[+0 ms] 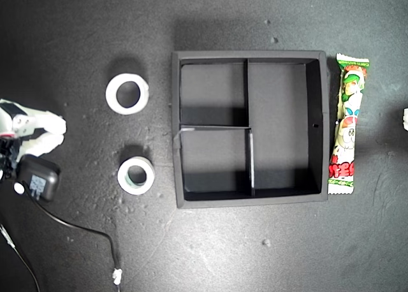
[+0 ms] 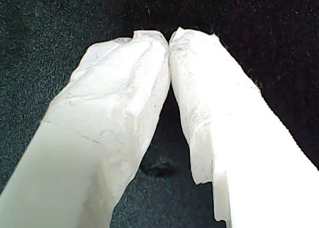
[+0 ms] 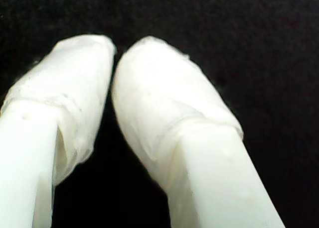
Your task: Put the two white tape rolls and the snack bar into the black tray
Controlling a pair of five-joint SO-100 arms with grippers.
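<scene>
Two white tape rolls lie flat on the black mat at the exterior view's left of the black tray [image 1: 248,54]: one [image 1: 112,94] farther back, and one with a greyish-green core [image 1: 122,175] nearer the front. The snack bar [image 1: 345,123] lies lengthwise just outside the tray's wall on the exterior view's right. All three tray compartments hold nothing. My first gripper [image 2: 169,41] is shut, tips touching, over bare mat. My second gripper [image 3: 114,56] is also shut with nothing between its fingers. The wrist views do not show which arm is which.
An arm's white gripper [image 1: 38,127] reaches in at the exterior view's left edge, well short of the rolls, with a black camera block [image 1: 39,180] and a trailing cable [image 1: 83,227]. A white sliver [image 1: 405,116] shows at the exterior view's right edge.
</scene>
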